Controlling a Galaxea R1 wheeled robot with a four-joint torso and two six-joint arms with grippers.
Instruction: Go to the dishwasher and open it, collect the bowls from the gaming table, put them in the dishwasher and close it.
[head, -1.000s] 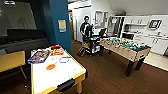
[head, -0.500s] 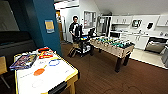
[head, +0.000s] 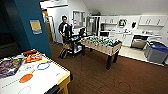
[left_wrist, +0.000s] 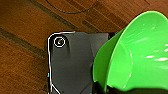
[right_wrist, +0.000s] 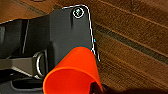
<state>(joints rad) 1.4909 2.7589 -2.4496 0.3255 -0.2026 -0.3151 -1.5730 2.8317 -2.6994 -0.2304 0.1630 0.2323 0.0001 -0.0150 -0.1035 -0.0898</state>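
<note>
A translucent green bowl (left_wrist: 140, 50) hangs over the brown wooden floor, and my left gripper (left_wrist: 117, 88) is shut on its lower rim. An orange bowl (right_wrist: 72, 72) is held the same way over the floor by my right gripper (right_wrist: 96, 87). The gaming table (head: 63, 77), white-topped with yellow sides, stands at the lower left of the head view. The steel-fronted dishwasher (head: 138, 41) sits under the white kitchen counter at the far right back. It is too far off to tell how its door stands.
A foosball table (head: 101, 45) stands mid-room. A person (head: 64, 30) is behind a black cart (head: 75, 45). Blue-grey bins (head: 156, 51) flank the kitchen. A teal wall (head: 30, 27) rises at left. A blue ring (head: 43, 66), an orange paddle (head: 25, 78) and red items (head: 32, 57) lie on the gaming table.
The whole head view has slid leftwards, so the camera has turned right. The kitchen now shows more fully at the right. The person stays by the cart.
</note>
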